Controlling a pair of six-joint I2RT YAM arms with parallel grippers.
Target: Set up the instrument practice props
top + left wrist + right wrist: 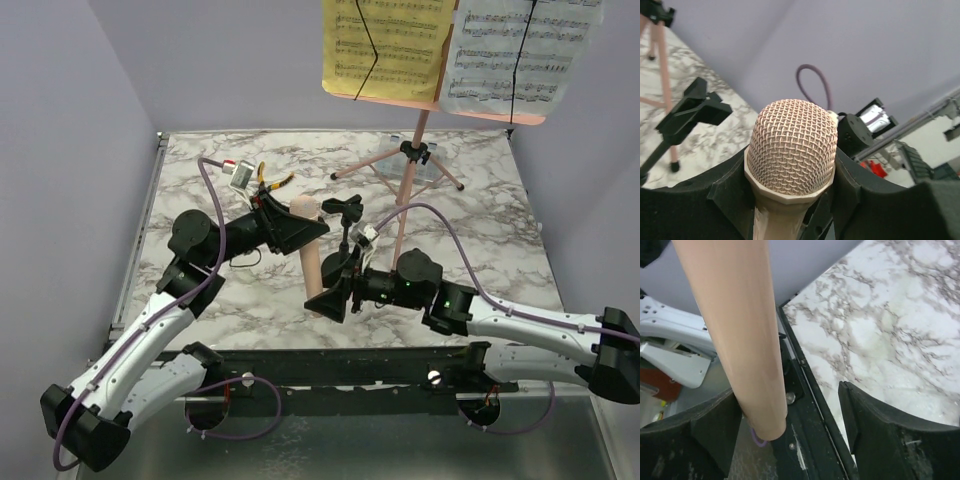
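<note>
Pink-beige microphone with a mesh ball head hangs in the air over the white marble-patterned table, close to the middle of its near edge. Its long axis looks roughly upright, with the head uppermost and tipped a little toward the far edge and the plain tail pointing down. In the right wrist view the tail's end sits above the dark strip along the near edge.

The left gripper is clamped on the neck just under the head, with a black finger pressed against each side. The right gripper brackets the tail with its jaws apart. The handle lies against one finger, and the other finger is well clear of it.

The main risk, as I judge it, is the handover. If the left lets go before the right has closed, the microphone drops tail-first and may go off the near edge. Because the handle is off-centre, closing would push the tail sideways against the left's hold and could twist it.

The short black mic stand with its clip is just beside the head, so a swing could topple it. The pink tripod music stand, carrying the yellow and white music sheets, is near the far edge, well apart.
</note>
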